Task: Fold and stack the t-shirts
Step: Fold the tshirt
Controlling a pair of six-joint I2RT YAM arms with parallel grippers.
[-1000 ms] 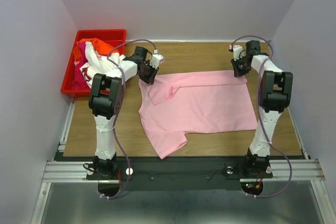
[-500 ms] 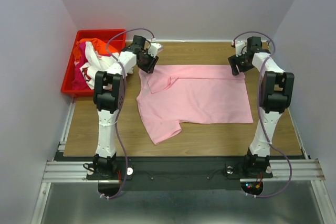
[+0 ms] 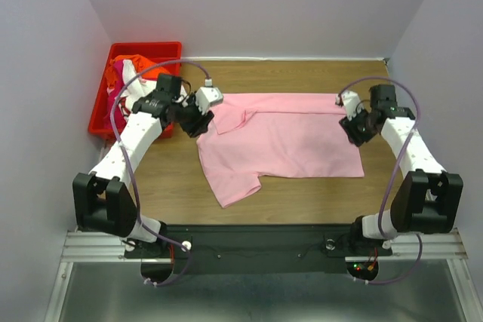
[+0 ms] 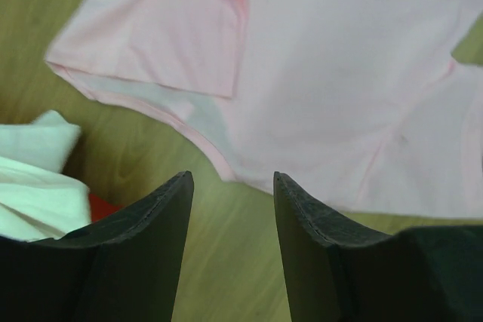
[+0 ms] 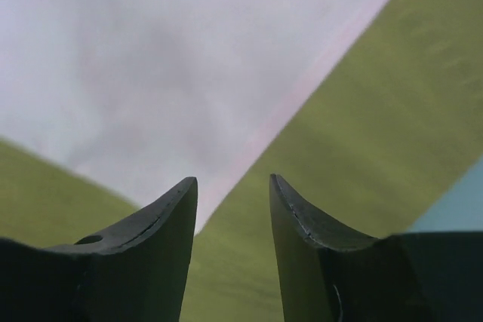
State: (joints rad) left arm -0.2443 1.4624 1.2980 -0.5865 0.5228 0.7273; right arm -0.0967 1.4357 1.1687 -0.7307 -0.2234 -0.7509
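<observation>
Near edge: bare worktop (image 3: 158,186) is being shown ahead of the arm bases.

Mid-worktop: the light pink t-shirt (image 3: 294,141) is lying spread flat. One sleeve is pointing near-left. The other is being kept folded in over the body at the far-left corner.

The left hand (image 3: 195,117) is being held at the shirt's left edge, fingers apart, nothing clamped. Wood and pink hem are being seen through the gap in its wrist view.

The right hand (image 3: 353,127) is being held at the shirt's right edge, fingers likewise apart and gripping nothing, with the hem running under the gap.

Far left: the red bin (image 3: 147,46) is sitting beside the worktop's corner. The heaped t-shirts (image 3: 128,73), white, orange-red and magenta, are being contained in it.
</observation>
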